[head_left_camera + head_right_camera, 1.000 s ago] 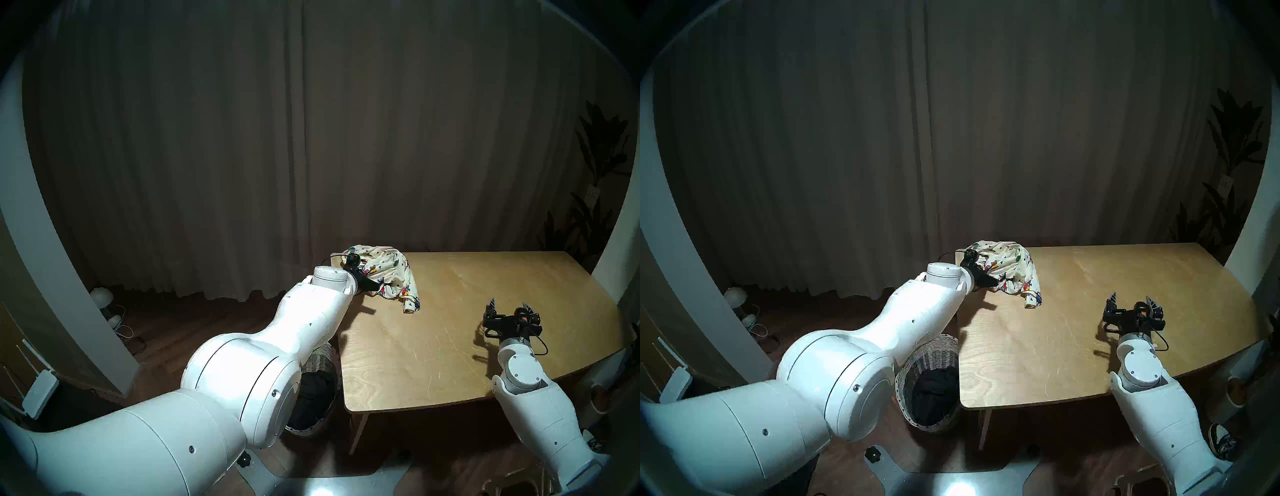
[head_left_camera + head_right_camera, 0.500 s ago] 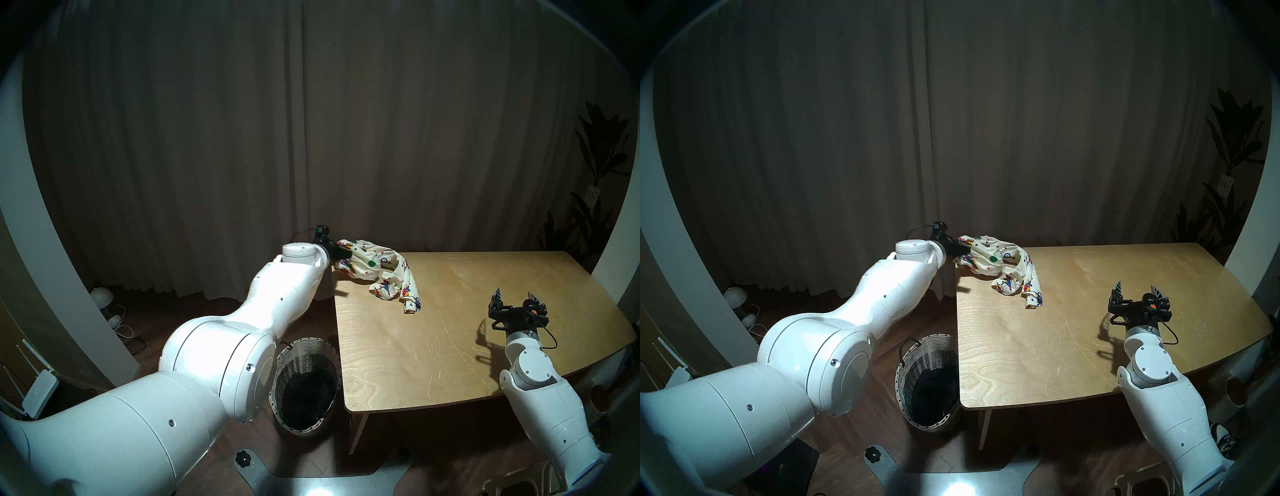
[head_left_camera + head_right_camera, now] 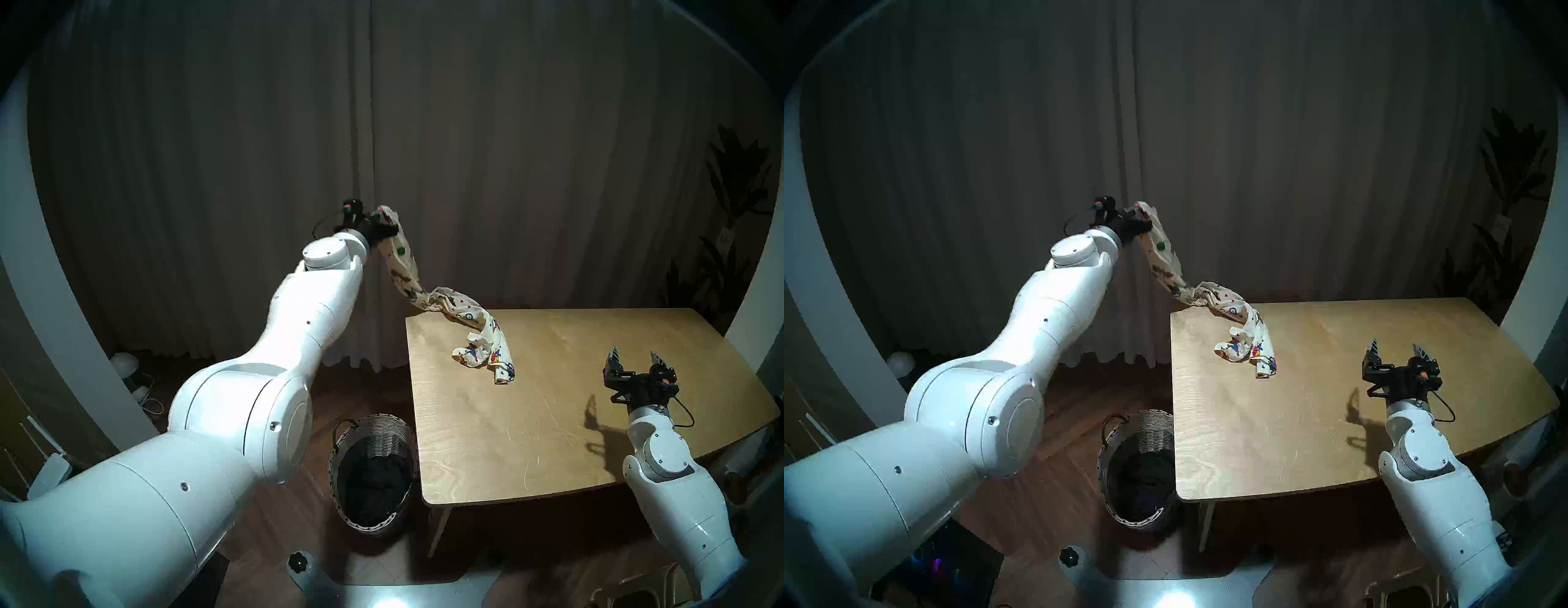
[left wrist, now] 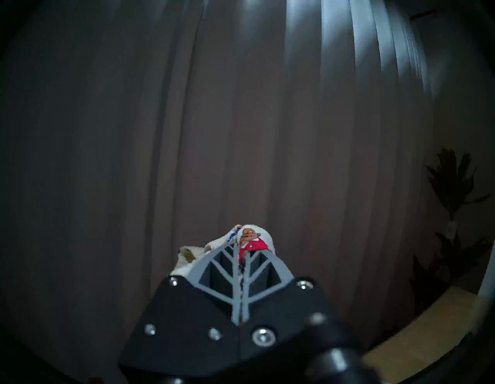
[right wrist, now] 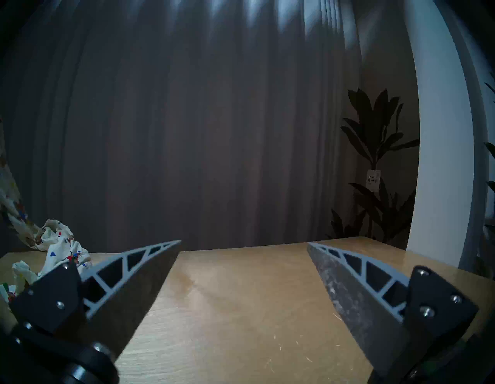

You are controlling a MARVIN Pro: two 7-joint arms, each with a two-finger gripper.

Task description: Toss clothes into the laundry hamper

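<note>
My left gripper (image 3: 384, 223) is shut on one end of the cream garment with cartoon bear prints (image 3: 471, 322), raised high beyond the table's far left corner. The garment stretches down from it; its other end still lies on the wooden table (image 3: 572, 407). The pinched cloth shows between the shut fingers in the left wrist view (image 4: 251, 238). The woven wicker hamper (image 3: 373, 471) stands on the floor left of the table, with dark clothing inside (image 3: 373, 479). My right gripper (image 3: 635, 357) is open and empty above the table's right side.
A dark curtain (image 3: 424, 148) hangs close behind the table. A potted plant (image 3: 729, 220) stands at the far right. White lamps and cables (image 3: 127, 373) lie on the floor at the left. My base plate (image 3: 382, 590) is at the bottom.
My left gripper has risen and moved left, pulling the cream garment up off the table into a stretched strip. The right gripper has drifted slightly right and stayed open.
</note>
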